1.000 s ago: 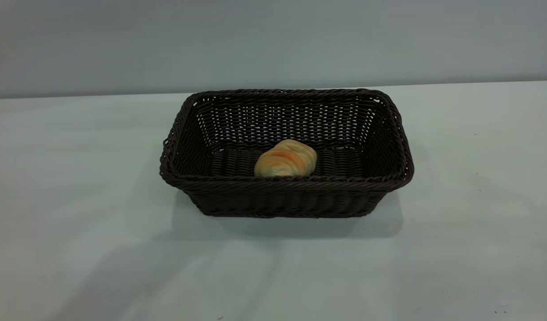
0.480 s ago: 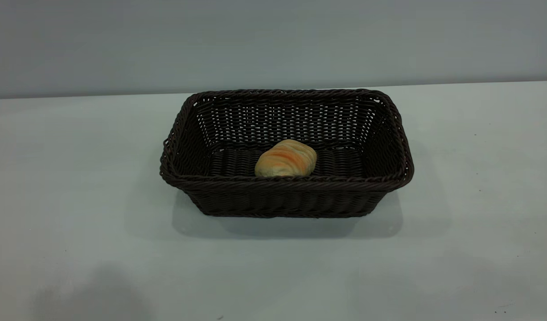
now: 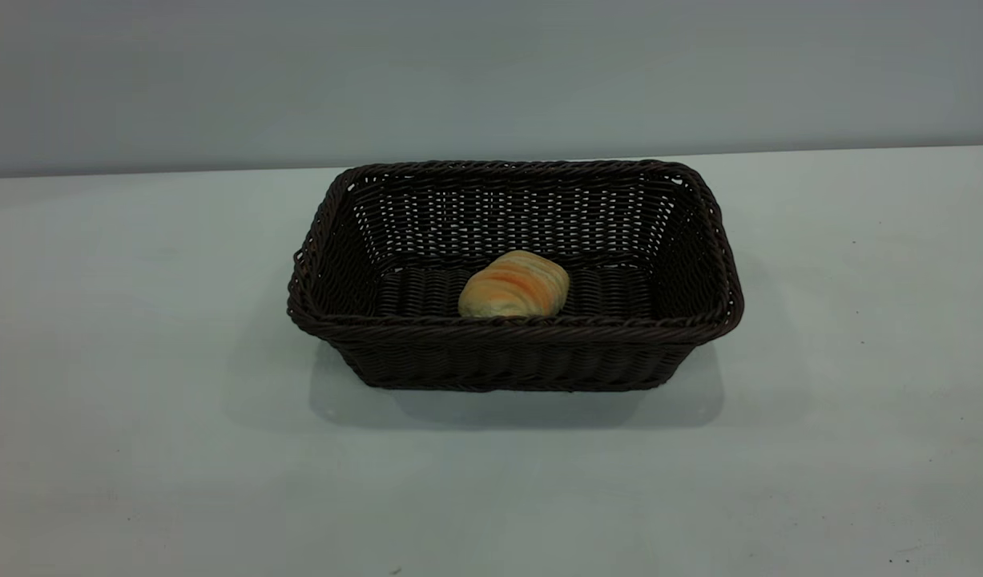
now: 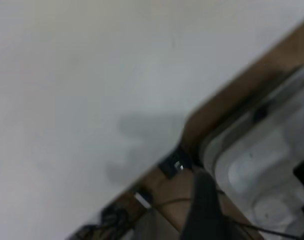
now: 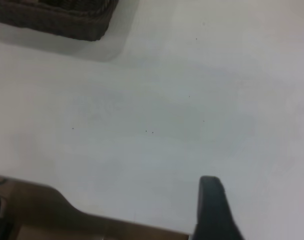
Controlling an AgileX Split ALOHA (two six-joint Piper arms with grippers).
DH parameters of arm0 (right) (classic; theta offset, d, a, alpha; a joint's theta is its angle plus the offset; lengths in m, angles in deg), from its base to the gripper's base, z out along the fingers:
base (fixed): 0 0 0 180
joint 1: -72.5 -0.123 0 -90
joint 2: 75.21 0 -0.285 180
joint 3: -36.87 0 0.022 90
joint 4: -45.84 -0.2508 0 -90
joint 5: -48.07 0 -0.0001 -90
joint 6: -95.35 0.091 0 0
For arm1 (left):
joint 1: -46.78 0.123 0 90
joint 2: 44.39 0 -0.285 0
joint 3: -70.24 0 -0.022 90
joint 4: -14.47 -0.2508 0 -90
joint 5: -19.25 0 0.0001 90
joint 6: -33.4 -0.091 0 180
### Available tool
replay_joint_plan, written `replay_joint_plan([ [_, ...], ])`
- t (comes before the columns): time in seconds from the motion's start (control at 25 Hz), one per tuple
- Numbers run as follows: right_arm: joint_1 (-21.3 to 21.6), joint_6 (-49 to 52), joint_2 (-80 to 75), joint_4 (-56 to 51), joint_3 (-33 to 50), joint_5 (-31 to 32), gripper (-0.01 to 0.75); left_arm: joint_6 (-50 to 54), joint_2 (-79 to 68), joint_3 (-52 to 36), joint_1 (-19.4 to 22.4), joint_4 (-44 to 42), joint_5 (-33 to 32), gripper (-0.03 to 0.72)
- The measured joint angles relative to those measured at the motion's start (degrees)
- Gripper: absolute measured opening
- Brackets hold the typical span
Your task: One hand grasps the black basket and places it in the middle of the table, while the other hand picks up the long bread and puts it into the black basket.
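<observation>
The black basket (image 3: 507, 330) stands in the middle of the table (image 3: 138, 417). The long bread (image 3: 513, 285) lies on the basket floor, near the front wall. Neither gripper shows in the exterior view. A dark part of my left gripper (image 4: 204, 210) shows in the left wrist view, over the table's brown edge (image 4: 232, 100) and away from the basket. A dark part of my right gripper (image 5: 214, 210) shows in the right wrist view above bare table, with a corner of the basket (image 5: 66, 20) well apart from it.
Beyond the table's edge the left wrist view shows grey moulded equipment (image 4: 262, 170) and cables. The right wrist view shows the brown table edge (image 5: 41, 210). A grey wall (image 3: 491, 72) rises behind the table.
An arm's shadow on the table in front of the basket slid to the front left and has gone. The basket and the bread have not moved.
</observation>
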Motion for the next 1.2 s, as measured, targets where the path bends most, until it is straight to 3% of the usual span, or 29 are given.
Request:
replay_joint_plan([
  [0.28, 0.0, 0.0, 0.0, 0.58, 0.0, 0.0, 0.525, 2.61, 15.25, -12.68, 0.0, 0.11, 2.17, 0.579],
  [0.84, 0.07, 0.0, 0.35, 0.58, 0.0, 0.0, 0.525, 4.77, 32.75, -13.44, 0.0, 0.16, 2.52, 0.579],
  [0.96, 2.51, 0.0, 2.5, 0.58, 0.0, 0.0, 0.525, 4.77, 35.2, -13.44, 0.08, 0.16, 2.52, 0.579],
  [1.04, 5.88, 0.0, 4.55, 0.58, 0.0, 0.0, 0.525, 4.77, 36.08, -13.44, 2.53, 0.29, 2.35, 0.579],
  [1.2, 8.67, 0.0, 7.17, 0.74, 0.0, 0.12, 0.525, 4.82, 36.28, -13.44, 15.76, 0.42, 2.27, 0.579],
])
